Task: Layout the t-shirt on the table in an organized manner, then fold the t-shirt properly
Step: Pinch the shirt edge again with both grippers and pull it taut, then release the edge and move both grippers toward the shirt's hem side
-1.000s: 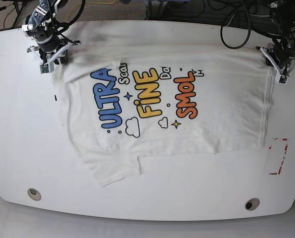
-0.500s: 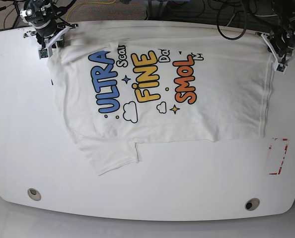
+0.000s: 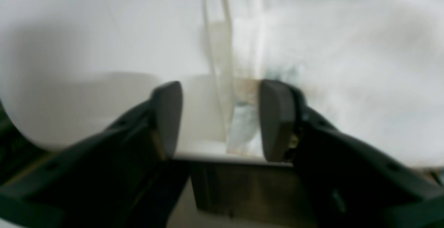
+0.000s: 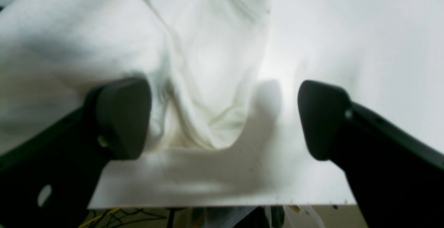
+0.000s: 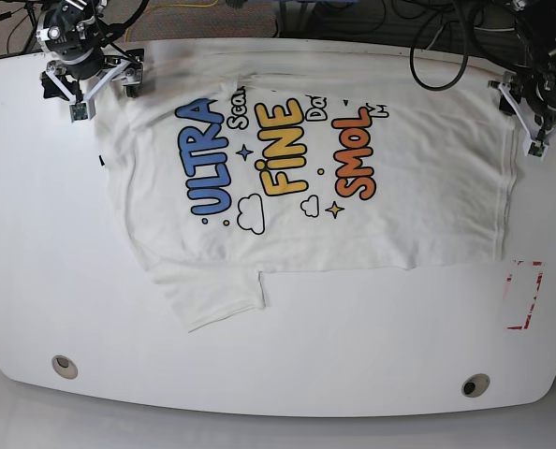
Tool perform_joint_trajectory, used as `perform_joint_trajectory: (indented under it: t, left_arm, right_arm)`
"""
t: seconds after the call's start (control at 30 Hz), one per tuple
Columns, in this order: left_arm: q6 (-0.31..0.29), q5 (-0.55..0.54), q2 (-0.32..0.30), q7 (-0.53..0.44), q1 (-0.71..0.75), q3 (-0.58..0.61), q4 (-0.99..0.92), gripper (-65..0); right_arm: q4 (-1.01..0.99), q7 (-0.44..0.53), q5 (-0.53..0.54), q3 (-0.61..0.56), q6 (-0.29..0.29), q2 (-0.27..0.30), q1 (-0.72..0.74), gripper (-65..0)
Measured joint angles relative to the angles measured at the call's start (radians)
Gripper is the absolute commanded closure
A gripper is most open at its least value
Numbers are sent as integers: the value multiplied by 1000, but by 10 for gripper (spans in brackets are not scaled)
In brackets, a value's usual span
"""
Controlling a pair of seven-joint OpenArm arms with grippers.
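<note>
The white t-shirt [image 5: 428, 206] lies print-up on the white table [image 5: 35, 234], with "ULTRA", "FINE" and "SMOL" reading sideways and one sleeve [image 5: 217, 299] sticking out toward the near edge. My right gripper [image 5: 105, 94] is at the shirt's far left corner. In its wrist view it [image 4: 223, 117] is open wide, with rumpled cloth [image 4: 208, 65] lying loose between the fingers. My left gripper [image 5: 521, 122] is at the far right hem. In its wrist view it [image 3: 220, 120] stands open, with the hem seam [image 3: 222, 65] running between the fingers.
Two round grommet holes [image 5: 65, 366] [image 5: 475, 384] sit near the front edge. A red-white tape rectangle [image 5: 523, 295] is at the right. A small black tag [image 5: 103, 161] lies by the shirt's left edge. Cables hang behind the table's far edge [image 5: 287, 39].
Both arms dragged the shirt toward the far edge, then both grippers opened and let go of the cloth. The shirt has settled slightly back and to the right.
</note>
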Motion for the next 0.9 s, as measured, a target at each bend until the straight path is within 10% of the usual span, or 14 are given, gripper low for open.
perform_joint_trajectory:
  t: [0.9]
  left_arm:
    - [-2,8,1,122,-146,16,124,-353]
  right_arm:
    - [123,-97,-8,-4,0,1,214,-650]
